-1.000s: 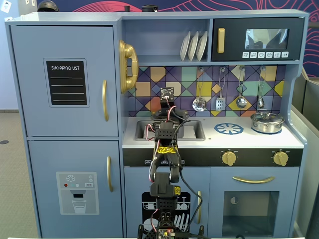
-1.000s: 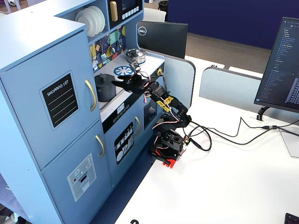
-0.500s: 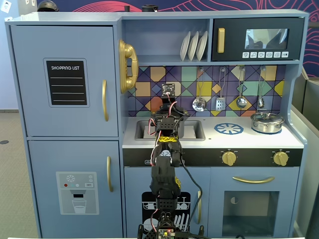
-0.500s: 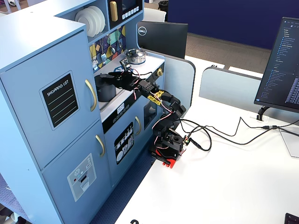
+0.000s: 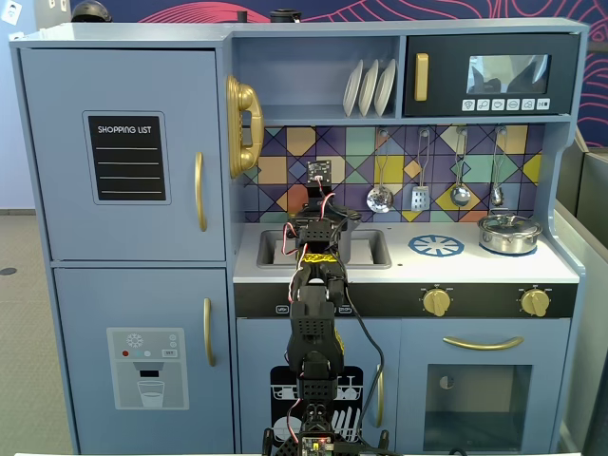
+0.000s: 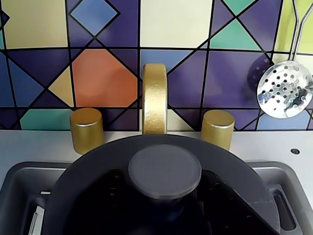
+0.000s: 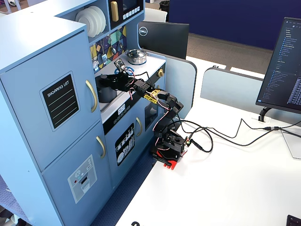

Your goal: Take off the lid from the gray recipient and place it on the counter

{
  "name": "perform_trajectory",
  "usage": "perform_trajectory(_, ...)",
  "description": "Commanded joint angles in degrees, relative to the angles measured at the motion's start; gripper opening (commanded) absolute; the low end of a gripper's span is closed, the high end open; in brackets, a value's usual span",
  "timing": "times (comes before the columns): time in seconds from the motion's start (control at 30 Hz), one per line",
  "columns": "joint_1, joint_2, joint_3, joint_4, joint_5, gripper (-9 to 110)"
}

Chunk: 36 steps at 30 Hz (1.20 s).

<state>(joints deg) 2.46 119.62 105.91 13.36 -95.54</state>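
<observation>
Gripper (image 7: 104, 81) over sink (image 5: 369, 249), above the lid (image 6: 165, 170); jaw state cannot be told

Wrist view: lid, a round matte dark-gray disc with a flat central knob, sits on the gray recipient (image 7: 106, 93) inside the sink recess of the white counter (image 5: 456, 267). Gold faucet (image 6: 155, 98) at 12 o'clock of the knob, perforated metal skimmer (image 6: 285, 89) at 2 o'clock. Shiny silver pot (image 5: 509, 233), lidded, at counter's right end in a fixed view

The black arm (image 5: 313, 323) reaches up from six o'clock over the counter (image 5: 475, 269) to the sink recess (image 5: 366, 249) at centre, while the shiny silver pot (image 5: 509, 233) sits toward three o'clock, beside the blue burner mark (image 5: 436, 246).
</observation>
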Motion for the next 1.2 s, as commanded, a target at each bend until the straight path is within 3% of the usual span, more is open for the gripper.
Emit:
perform_trajectory(0.0,-0.4,0.0,-4.5,-1.9,0.4,0)
perform_trajectory(0.43,1.8,4.0,-9.3,-2.3,-2.5,0)
perform_trajectory(0.9,23.7,12.0,-0.3,-5.9,-1.0,0)
perform_trajectory(1.17,28.6,12.1,12.1,-13.9,-1.1,0)
